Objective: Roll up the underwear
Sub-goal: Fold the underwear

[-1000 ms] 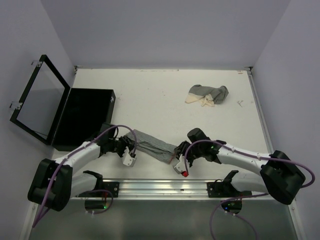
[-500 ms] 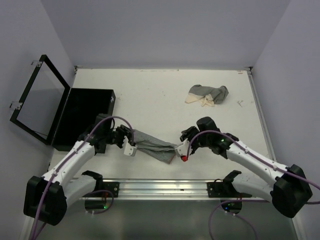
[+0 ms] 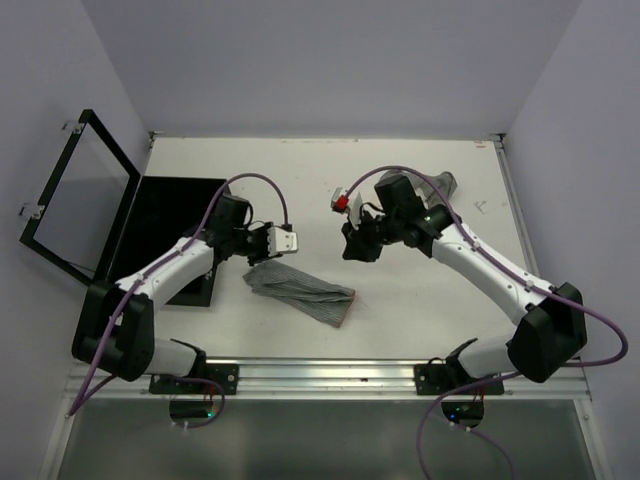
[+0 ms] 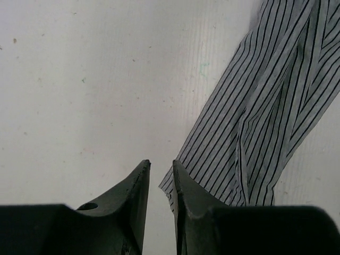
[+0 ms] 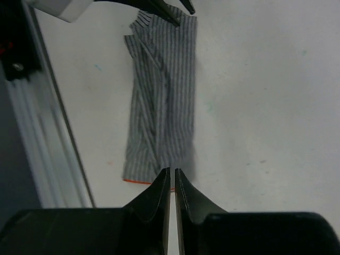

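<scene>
A grey striped underwear (image 3: 300, 291) lies folded into a long flat strip on the white table, its orange-edged end toward the front rail. My left gripper (image 3: 272, 256) hovers over its far end. In the left wrist view the jaws (image 4: 161, 163) stand a narrow gap apart with nothing between them, just beside a corner of the striped cloth (image 4: 265, 106). My right gripper (image 3: 352, 250) hangs high over the table, right of the strip. Its jaws (image 5: 171, 170) are almost together and hold nothing, well above the cloth (image 5: 162, 95). More underwear (image 3: 446, 183) lies bunched at the back right, partly hidden by the right arm.
A flat black box (image 3: 170, 215) with its hinged lid (image 3: 75, 200) raised sits at the left edge, close behind the left arm. The metal rail (image 3: 330, 375) runs along the front edge. Walls close in the table on three sides.
Both grippers let go of the ends of the striped cloth and rose away toward the back. The cloth now lies flat on the table. Both sets of jaws opened, then narrowed.
</scene>
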`<action>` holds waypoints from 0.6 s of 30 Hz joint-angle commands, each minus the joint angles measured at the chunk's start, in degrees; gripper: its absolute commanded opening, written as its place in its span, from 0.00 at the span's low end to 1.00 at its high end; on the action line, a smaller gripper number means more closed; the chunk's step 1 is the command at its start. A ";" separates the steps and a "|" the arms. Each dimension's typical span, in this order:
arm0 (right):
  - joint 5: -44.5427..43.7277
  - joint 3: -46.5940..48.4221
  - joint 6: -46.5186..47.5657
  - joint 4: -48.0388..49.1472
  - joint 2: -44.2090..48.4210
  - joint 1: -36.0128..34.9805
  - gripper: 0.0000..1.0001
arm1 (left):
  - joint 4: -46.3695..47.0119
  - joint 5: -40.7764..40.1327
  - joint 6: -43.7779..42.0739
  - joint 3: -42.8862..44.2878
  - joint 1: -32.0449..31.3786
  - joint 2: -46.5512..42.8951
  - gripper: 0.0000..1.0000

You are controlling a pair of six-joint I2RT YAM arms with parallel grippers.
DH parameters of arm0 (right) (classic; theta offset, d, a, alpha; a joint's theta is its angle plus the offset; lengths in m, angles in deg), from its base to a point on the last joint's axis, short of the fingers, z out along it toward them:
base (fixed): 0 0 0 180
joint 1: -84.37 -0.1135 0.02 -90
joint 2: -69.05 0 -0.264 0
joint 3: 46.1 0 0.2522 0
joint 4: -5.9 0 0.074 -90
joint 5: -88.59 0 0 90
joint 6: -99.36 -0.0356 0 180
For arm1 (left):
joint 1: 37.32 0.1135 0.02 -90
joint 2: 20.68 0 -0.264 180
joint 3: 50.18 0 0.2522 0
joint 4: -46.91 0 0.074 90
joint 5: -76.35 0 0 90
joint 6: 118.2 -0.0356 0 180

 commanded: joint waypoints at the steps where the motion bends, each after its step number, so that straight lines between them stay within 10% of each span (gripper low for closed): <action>1: 10.41 -1.58 -27.74 2.69 -0.10 -0.72 0.11 | 4.99 -1.33 12.37 1.80 -0.99 2.11 0.27; 18: 5.25 -16.27 -32.24 19.40 -5.11 -9.07 0.03 | 3.94 -3.88 22.93 0.13 -2.49 6.68 0.22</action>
